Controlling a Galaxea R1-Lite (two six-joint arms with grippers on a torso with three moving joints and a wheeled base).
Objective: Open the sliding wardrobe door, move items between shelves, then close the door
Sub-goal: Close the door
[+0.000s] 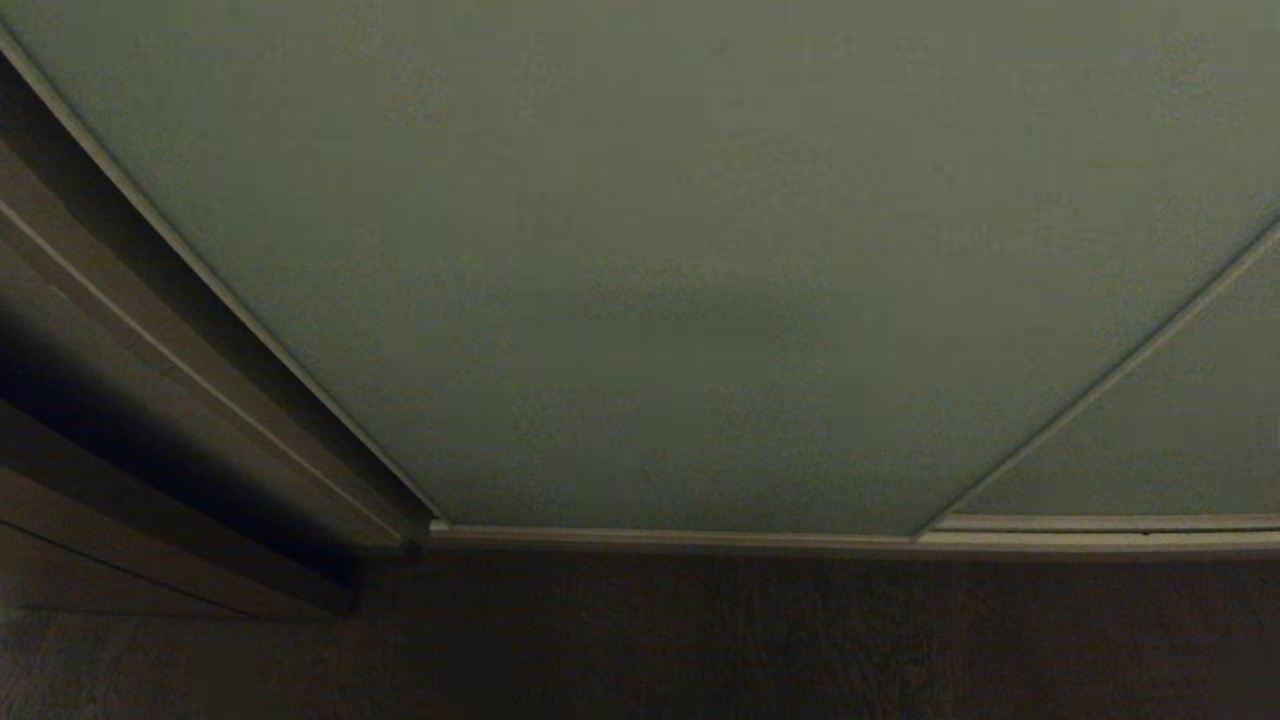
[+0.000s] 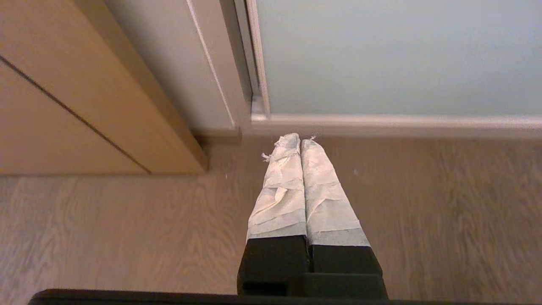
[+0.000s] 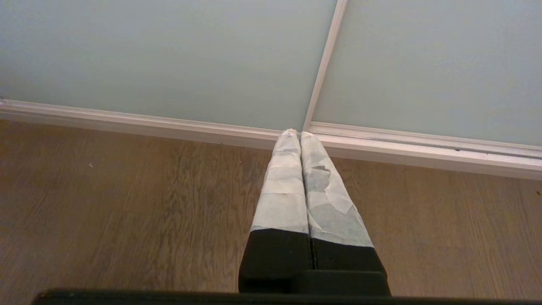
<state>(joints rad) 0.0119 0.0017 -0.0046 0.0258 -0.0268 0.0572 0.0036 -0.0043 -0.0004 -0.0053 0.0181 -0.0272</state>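
The sliding wardrobe door (image 1: pixel 640 250) is a pale grey-green panel filling most of the head view, standing closed with a like panel (image 1: pixel 1180 420) beside it on the right. Neither arm shows in the head view. My left gripper (image 2: pixel 300 137) is shut, its tape-wrapped fingers pressed together over the wooden floor near the door's lower left corner (image 2: pixel 259 114). My right gripper (image 3: pixel 300 134) is shut too and empty, pointing at the seam (image 3: pixel 324 67) between the two panels. The shelves and the items are hidden behind the doors.
A pale bottom rail (image 1: pixel 850 540) runs along the foot of the doors. Wood-grain floor (image 3: pixel 127 203) lies in front. On the left stands a wardrobe side wall (image 2: pixel 178 63) with a light wooden cabinet front (image 2: pixel 63 106) beside it.
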